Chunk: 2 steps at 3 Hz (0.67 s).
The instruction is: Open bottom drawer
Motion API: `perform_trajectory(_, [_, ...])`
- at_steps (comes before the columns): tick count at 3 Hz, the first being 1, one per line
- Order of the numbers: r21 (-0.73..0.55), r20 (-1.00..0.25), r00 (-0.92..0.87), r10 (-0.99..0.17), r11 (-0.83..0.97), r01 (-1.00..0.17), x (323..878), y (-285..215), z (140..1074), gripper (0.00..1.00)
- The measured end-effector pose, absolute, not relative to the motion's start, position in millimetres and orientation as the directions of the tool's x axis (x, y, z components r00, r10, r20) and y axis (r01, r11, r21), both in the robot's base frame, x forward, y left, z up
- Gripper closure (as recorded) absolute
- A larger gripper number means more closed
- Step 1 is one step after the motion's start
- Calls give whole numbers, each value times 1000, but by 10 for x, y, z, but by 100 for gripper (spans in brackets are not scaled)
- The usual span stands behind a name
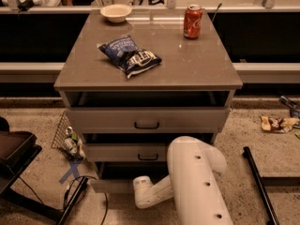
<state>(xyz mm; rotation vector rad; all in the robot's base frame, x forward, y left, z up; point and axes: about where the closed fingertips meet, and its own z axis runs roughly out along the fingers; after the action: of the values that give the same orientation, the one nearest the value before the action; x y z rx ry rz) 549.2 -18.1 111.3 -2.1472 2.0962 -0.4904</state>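
Note:
The grey cabinet (148, 74) has three drawers. The top drawer (146, 120) and the middle drawer (123, 152) each stand a little way out and show a black bar handle. The bottom drawer (110, 185) is the lowest grey front; it also stands a little way out, with a dark gap above it. Its handle is hidden behind my arm. My white arm (197, 182) reaches in from the bottom edge. Its end with the gripper (141, 191) lies right against the bottom drawer's front, near the middle.
On the cabinet top lie a blue chip bag (129, 55), a red soda can (192, 21) and a white bowl (116, 12). A wire basket with trash (68, 139) stands left of the cabinet. A black chair base (18, 168) is at far left, a black pole (260, 184) at right.

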Motion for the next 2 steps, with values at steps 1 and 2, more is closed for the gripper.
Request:
perform_trajectory(1, [-298, 146, -3, -989, -41, -954, 5401, -177, 1182, 100])
perform_trajectory(2, [-278, 135, -20, -991, -19, -960, 5100, -247, 1261, 100])
